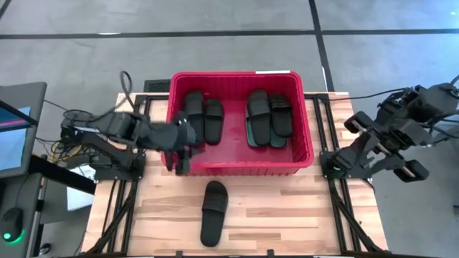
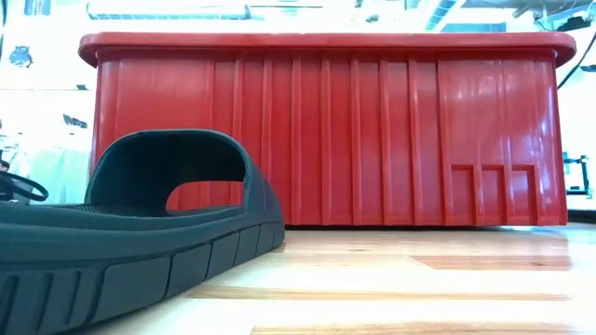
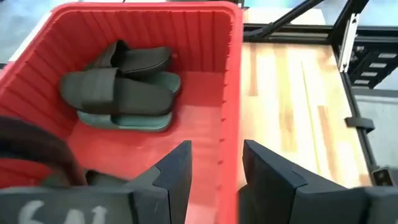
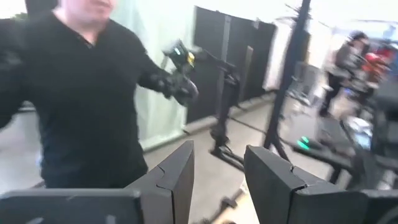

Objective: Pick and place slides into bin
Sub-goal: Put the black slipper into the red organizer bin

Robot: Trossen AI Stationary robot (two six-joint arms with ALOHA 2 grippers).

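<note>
Slides (image 1: 269,118) are mostly seen stacked inside the bin (image 1: 304,136), in two groups, teal ones under black. One black slide (image 1: 214,212) is left on the surface (image 1: 287,215), just in front of the bin. The left gripper (image 1: 183,159) is held released over the bin's near wall. The right gripper (image 4: 217,171), released, is parked beside the surface.
</note>
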